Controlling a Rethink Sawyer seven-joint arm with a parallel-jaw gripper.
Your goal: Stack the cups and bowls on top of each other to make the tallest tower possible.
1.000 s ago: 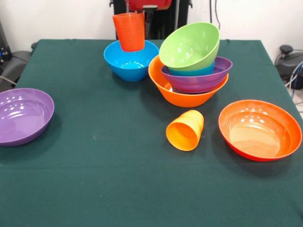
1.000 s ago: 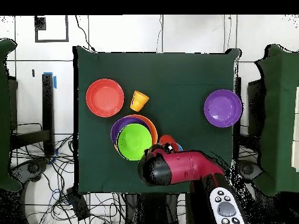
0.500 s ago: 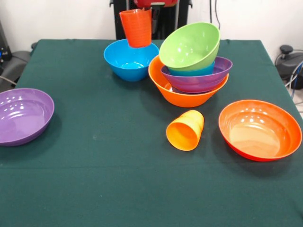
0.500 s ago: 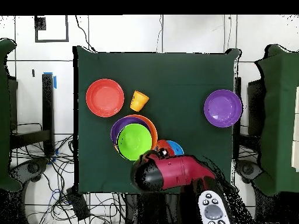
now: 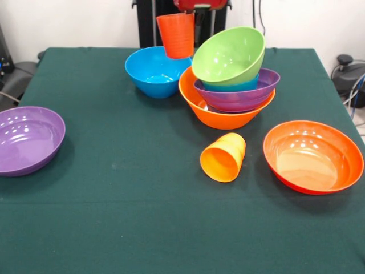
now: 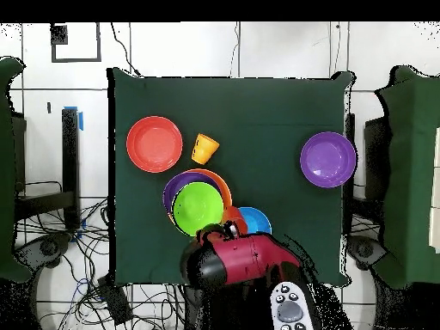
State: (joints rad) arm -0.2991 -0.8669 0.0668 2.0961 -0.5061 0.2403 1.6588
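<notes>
A red-orange cup hangs upright in the air, and my gripper is shut on its rim at the top edge. The cup is between the medium blue bowl and the tower. That tower is a big yellow-orange bowl holding a purple bowl, a blue bowl and a tilted lime green bowl. A yellow-orange cup lies on its side in front. In the overhead view my arm covers the gripper beside the green bowl.
A wide red-orange bowl sits at the front right and a shallow purple bowl at the left edge of the green cloth. From above they show as the red-orange bowl and the purple bowl.
The held red-orange cup has travelled rightward in the front view, from over the blue bowl toward the green bowl of the tower. The arm swung with it.
</notes>
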